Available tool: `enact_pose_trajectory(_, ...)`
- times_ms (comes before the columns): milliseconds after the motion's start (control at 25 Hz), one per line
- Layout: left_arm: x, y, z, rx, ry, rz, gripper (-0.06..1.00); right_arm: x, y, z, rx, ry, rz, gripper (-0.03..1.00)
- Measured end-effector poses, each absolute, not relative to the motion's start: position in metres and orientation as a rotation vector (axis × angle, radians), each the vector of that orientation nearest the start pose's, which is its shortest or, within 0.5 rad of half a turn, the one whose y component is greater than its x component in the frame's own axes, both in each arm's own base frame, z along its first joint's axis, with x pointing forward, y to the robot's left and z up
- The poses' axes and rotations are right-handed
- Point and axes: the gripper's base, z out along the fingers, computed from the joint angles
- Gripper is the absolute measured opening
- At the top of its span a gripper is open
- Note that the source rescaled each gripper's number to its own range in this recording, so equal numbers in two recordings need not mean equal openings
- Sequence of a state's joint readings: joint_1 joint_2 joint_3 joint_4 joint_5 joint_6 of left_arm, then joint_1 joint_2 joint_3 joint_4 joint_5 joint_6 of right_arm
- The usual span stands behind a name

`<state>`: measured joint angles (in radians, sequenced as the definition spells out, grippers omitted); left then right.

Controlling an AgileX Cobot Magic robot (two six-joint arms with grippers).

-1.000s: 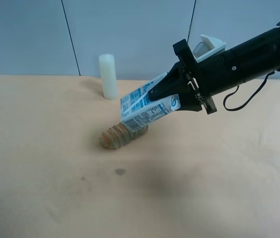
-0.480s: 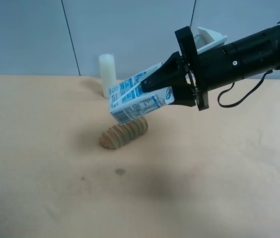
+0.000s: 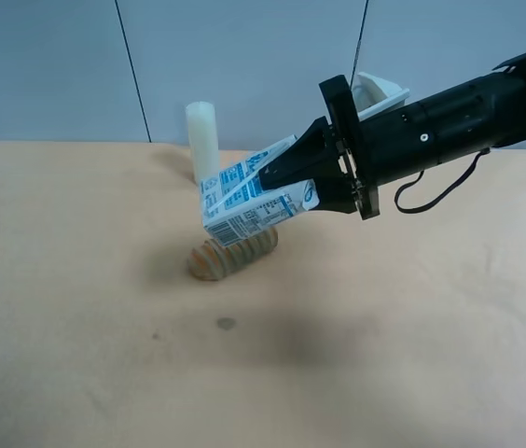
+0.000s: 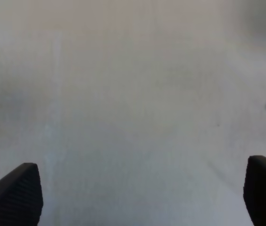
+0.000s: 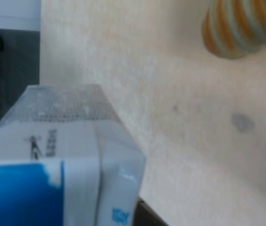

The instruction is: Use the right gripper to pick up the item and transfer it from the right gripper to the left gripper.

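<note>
item (image 3: 237, 207) | off the table (image 3: 104, 327), over the loaf (image 3: 230, 257), near the cylinder (image 3: 203, 140) | right gripper (image 3: 277, 177) clamped shut on one end | long axis slopes from jaws down toward exterior high view's left, other end free | left gripper (image 4: 137, 190) spread wide, empty, outside that view; bearing from item cannot be told

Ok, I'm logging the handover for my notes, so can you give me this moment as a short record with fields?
carton: tilted, lifted off the table, clamped in the right gripper
right gripper: shut on the carton
left gripper: open, empty, seen only in its wrist view
loaf: lying on the table, just below the carton
cylinder: upright on the table, beyond the carton in the high view
handover: not yet done
</note>
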<state>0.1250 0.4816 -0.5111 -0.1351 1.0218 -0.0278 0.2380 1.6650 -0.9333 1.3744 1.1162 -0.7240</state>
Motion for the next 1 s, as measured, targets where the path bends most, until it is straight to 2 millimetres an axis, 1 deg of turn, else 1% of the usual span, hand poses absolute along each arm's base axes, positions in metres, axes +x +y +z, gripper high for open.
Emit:
enact_pose_trajectory(160,0.072,-0.001,0.269,-0.226,2.448,-0.130,0.96,0.278,0.150,0.220,-0.194,2.531,1.652,0.00)
enact_pose_trajectory(240,0.072,-0.002,0.269,-0.228,2.442,-0.136,0.96,0.282,0.152,0.210,-0.175,2.542,1.666,0.00)
enact_pose_trajectory(400,0.075,-0.006,0.272,-0.211,2.406,-0.191,0.96,0.288,0.155,0.193,-0.185,2.522,1.736,0.00)
enact_pose_trajectory(480,0.079,-0.009,0.276,-0.198,2.377,-0.251,0.96,0.290,0.156,0.187,-0.184,2.499,1.754,0.00)
enact_pose_trajectory(600,0.093,-0.015,0.275,-0.156,2.384,-0.357,0.96,0.293,0.157,0.183,-0.188,2.479,1.756,0.00)
enact_pose_trajectory(760,0.123,-0.024,0.266,-0.071,2.440,-0.530,0.96,0.296,0.155,0.185,-0.192,2.431,1.758,0.00)
enact_pose_trajectory(880,0.147,-0.030,0.256,-0.023,2.447,-0.672,0.96,0.299,0.150,0.186,-0.184,2.409,1.752,0.00)
enact_pose_trajectory(1000,0.170,-0.036,0.242,0.023,2.458,-0.827,0.96,0.302,0.144,0.186,-0.162,2.406,1.740,0.00)
